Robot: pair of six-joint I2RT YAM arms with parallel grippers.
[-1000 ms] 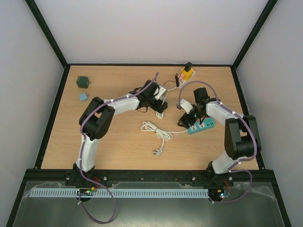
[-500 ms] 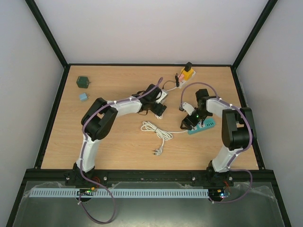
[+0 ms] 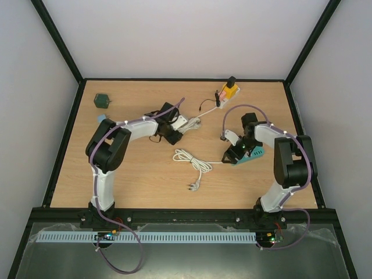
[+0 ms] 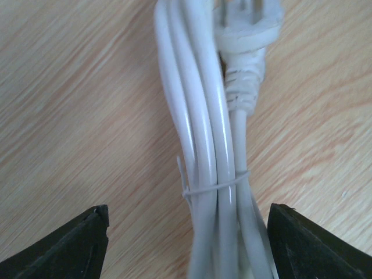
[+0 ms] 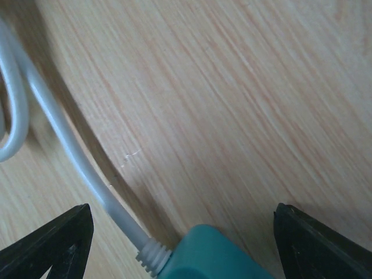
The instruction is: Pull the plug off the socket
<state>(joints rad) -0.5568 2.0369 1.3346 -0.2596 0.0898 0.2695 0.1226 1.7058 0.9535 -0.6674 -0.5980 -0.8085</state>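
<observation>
Dark green, a small block (image 3: 102,100) sits at the far left, well apart from the teal power strip (image 3: 254,153), the marker used here. Just nearer than the block, a pale blue sliver (image 3: 102,118) peeps from behind the left arm's elbow, too covered to name.

Closer to the strip, the left gripper (image 3: 172,133) hangs low over the wooden table (image 3: 145,180); from above, the wrist hides its fingers. Its own camera shows two dark fingertips (image 4: 75,247) standing wide apart, one on each side of a bundled white cord (image 4: 203,145) cinched by a thin tie (image 4: 215,189). Neither touches the cord, so the jaws gape and hold nothing. A white moulded plug head (image 4: 247,29) on that bundle is cut off by the top edge, its pins partly seen.

Left of the strip, and joined to its end, lies a loose white coil (image 3: 189,158). Beyond the strip, at the table's far edge, a black plug (image 3: 231,81) stands seated in a yellow socket block (image 3: 228,91) — the only plug seen plugged in.

The right gripper (image 3: 232,154) is down at the strip's left end. Its fingertips (image 5: 52,244) are spread wide with the teal corner and cord collar between them — nothing gripped. Some of the strip's sockets can be made out from above.
</observation>
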